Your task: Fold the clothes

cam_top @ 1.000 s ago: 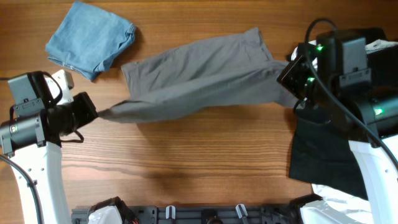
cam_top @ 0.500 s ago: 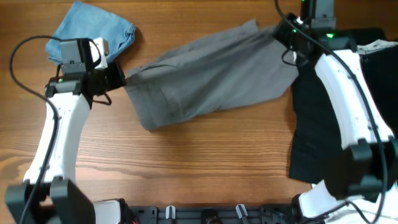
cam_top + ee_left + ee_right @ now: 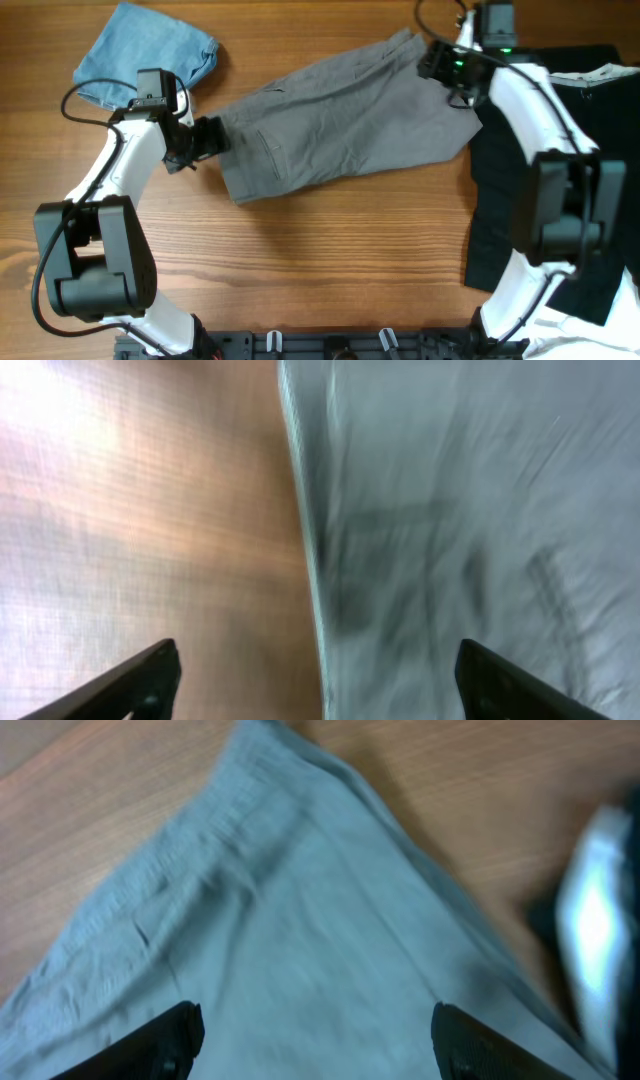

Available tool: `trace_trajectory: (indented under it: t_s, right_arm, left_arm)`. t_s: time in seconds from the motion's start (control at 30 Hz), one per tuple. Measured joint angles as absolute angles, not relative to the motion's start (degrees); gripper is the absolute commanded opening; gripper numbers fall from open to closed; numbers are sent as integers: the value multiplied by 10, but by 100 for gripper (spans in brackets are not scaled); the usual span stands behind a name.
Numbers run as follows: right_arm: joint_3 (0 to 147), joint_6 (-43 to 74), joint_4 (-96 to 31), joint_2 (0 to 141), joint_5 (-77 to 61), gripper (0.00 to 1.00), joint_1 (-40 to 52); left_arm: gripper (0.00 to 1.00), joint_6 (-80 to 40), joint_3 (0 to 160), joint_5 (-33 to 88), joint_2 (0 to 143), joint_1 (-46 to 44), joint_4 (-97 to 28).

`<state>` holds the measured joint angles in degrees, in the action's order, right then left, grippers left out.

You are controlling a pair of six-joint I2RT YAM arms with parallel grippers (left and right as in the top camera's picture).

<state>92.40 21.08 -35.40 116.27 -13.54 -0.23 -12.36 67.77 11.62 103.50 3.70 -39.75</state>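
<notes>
Since the grey shorts [image 3: 340, 125] are laid slantwise across the upper middle of the worktop [image 3: 300, 270], rising from left of centre to the upper right, a crooked fold could be made if the edges are taken unevenly, or only one layer might be caught. The black shorts [image 3: 520, 230] at the right could be dragged along. The left pincer [image 3: 318, 680] is seen spread wide over the cloth's left hem, with nothing gripped. The right pincer [image 3: 315, 1030] is likewise held wide open above the upper-right corner, empty. Contact with the cloth cannot be judged.
</notes>
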Motion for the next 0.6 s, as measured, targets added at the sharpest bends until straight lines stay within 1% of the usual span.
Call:
trace_trajectory:
  t_s: [0.07,0.13,0.17,0.2,0.23,0.27,0.3,0.33,0.37,0.4,0.47,0.5,0.57,0.6]
  right_arm:
    - [925,198,-417,1127,-150,75,-26]
    - [925,176,-488,1086,-161,73,-34]
    - [927,167,-509,1075,-166,73,-31]
    - [927,157,-545,1067,-172,72,-27]
    - [927,151,-559,1067,-176,70,-25]
    - [927,148,-579,1067,-179,70,-25]
    - [927,146,-592,1067,-180,69,-25]
    - [927,146,-598,1067,-180,65,-25]
    - [927,146,-598,1067,-180,59,-25]
    - [927,142,-598,1067,-180,39,-25]
    - [927,126,-599,1067,-185,17,-21]
    - [927,124,-597,1067,-187,13,-15]
    - [912,118,-566,1067,-186,13,15]
    - [895,118,-545,1067,-186,13,33]
  left_arm:
    - [79,-124,674,121,1035,34,-400]
    - [77,-124,659,139,1041,19,-357]
    - [74,-124,654,145,1050,9,-352]
    - [66,-124,648,151,1073,-6,-338]
    - [46,-123,650,154,1081,-13,-329]
    - [14,-123,653,157,1089,-19,-317]
    - [4,-125,654,157,1092,-18,-314]
    - [4,-126,656,153,1099,-18,-315]
    - [4,-125,658,149,1106,-16,-321]
    - [4,-126,662,145,1106,-14,-339]
    - [4,-119,670,131,1103,-6,-402]
    - [4,-104,672,115,1098,9,-452]
    - [4,-68,677,81,1086,53,-532]
    - [4,-57,682,69,1078,69,-548]
